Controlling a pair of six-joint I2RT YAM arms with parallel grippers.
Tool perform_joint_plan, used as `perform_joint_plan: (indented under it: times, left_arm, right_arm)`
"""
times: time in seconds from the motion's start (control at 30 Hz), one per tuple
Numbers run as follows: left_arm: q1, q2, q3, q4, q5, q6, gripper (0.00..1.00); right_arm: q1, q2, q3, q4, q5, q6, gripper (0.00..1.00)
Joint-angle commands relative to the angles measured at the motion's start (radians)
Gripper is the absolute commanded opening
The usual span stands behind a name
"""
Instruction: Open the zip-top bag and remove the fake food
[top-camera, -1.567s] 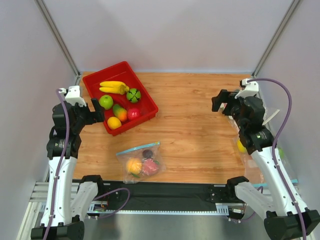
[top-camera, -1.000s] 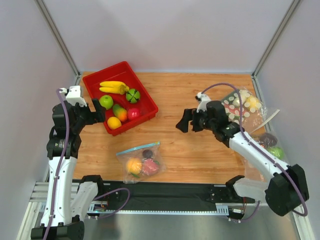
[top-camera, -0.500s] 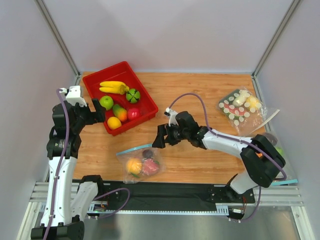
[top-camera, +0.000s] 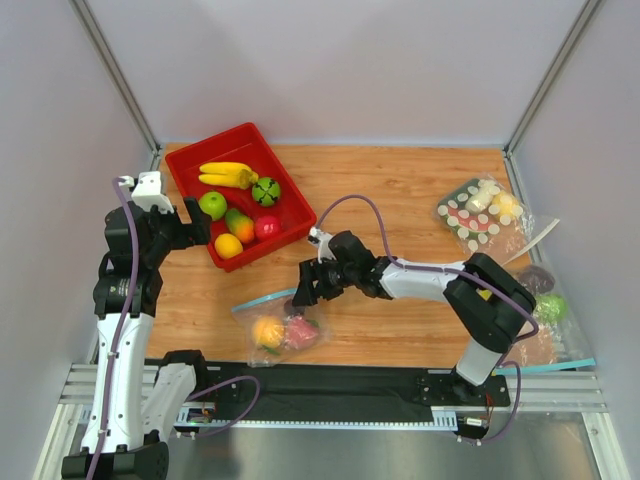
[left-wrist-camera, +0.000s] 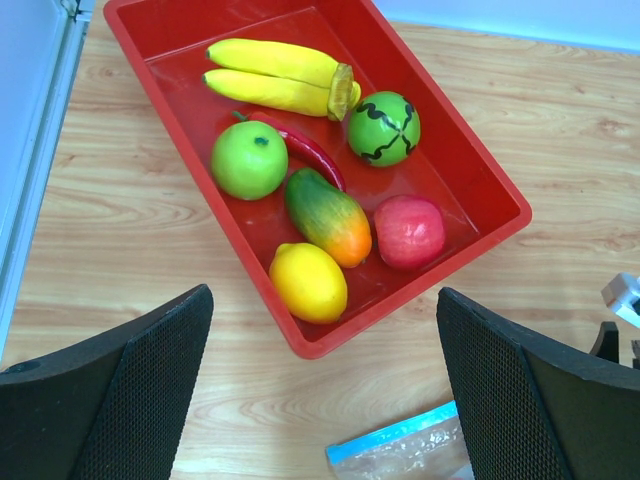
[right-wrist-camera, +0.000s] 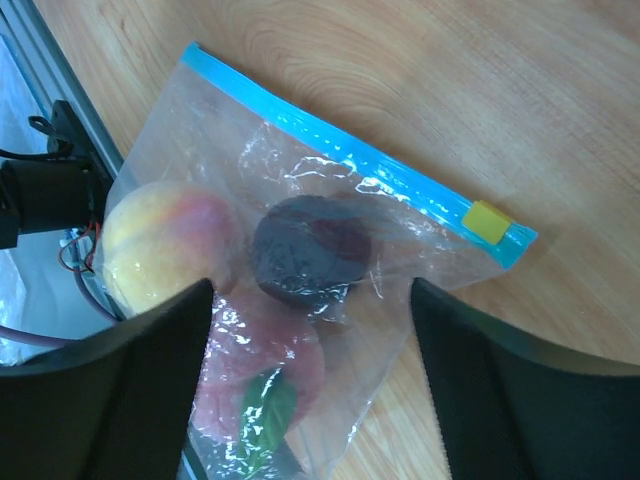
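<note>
The zip-top bag (top-camera: 262, 303) lies flat near the table's front edge, its blue zip strip (right-wrist-camera: 350, 160) on the far side with a yellow slider tab (right-wrist-camera: 488, 222) at one end. Inside is the fake food: a yellow-orange fruit (right-wrist-camera: 160, 245), a dark purple one (right-wrist-camera: 310, 250) and a pink-red one (right-wrist-camera: 265, 370) with a green leaf. My right gripper (top-camera: 305, 290) hovers low over the bag's right part, open, its fingers (right-wrist-camera: 470, 380) on either side of the purple and pink fruits (right-wrist-camera: 310, 300). My left gripper (top-camera: 190, 225) stays open at the left, above the table; a bag corner (left-wrist-camera: 410, 445) shows below it.
A red tray (top-camera: 290, 195) at the back left holds bananas (left-wrist-camera: 275, 75), a green apple (left-wrist-camera: 248, 158), a lemon (left-wrist-camera: 308, 282) and other fruit. A bigger crinkly bag (top-camera: 480, 215) lies at the back right, with more bagged items (top-camera: 545, 300) along the right edge.
My right arm has swung from the right side across to the left and come down over the zip-top bag, its jaws narrowing slightly. The left arm has not moved.
</note>
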Motion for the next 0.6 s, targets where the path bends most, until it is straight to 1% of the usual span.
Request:
perform_joint_plan:
  times: [0.0, 0.1, 0.13, 0.17, 0.2, 0.27, 0.3, 0.4, 0.57]
  left_arm:
    - [0.005, -0.001, 0.023, 0.018, 0.004, 0.009, 0.99]
    - [0.005, -0.001, 0.023, 0.018, 0.006, 0.009, 0.99]
    - [0.005, -0.001, 0.021, 0.018, 0.006, 0.010, 0.99]
    - [0.005, -0.001, 0.023, 0.018, 0.006, 0.009, 0.99]
    - [0.005, -0.001, 0.023, 0.017, 0.004, 0.010, 0.99]
    - [0.005, -0.003, 0.023, 0.018, 0.012, 0.010, 0.99]
    - [0.005, -0.004, 0.023, 0.018, 0.018, 0.012, 0.99]
    - [0.005, -0.006, 0.018, 0.023, 0.033, 0.017, 0.99]
    - [0.005, -0.004, 0.015, 0.029, 0.049, 0.015, 0.99]
  right_arm:
    - [0.007, 0.026, 0.038, 0.061, -0.009, 0.008, 0.72]
    - [0.009, 0.037, 0.047, 0.069, -0.020, 0.011, 0.59]
    - [0.009, 0.044, 0.053, 0.070, -0.026, 0.011, 0.49]
    - [0.009, 0.044, 0.056, 0.069, -0.032, 0.011, 0.45]
    - [0.010, 0.048, 0.058, 0.070, -0.037, 0.009, 0.37]
    - [0.009, 0.051, 0.061, 0.081, -0.055, 0.014, 0.28]
    - [0.009, 0.051, 0.061, 0.084, -0.062, 0.015, 0.18]
    - [0.009, 0.041, 0.061, 0.115, -0.085, 0.024, 0.00]
    - [0.010, 0.018, 0.065, 0.152, -0.114, 0.026, 0.00]
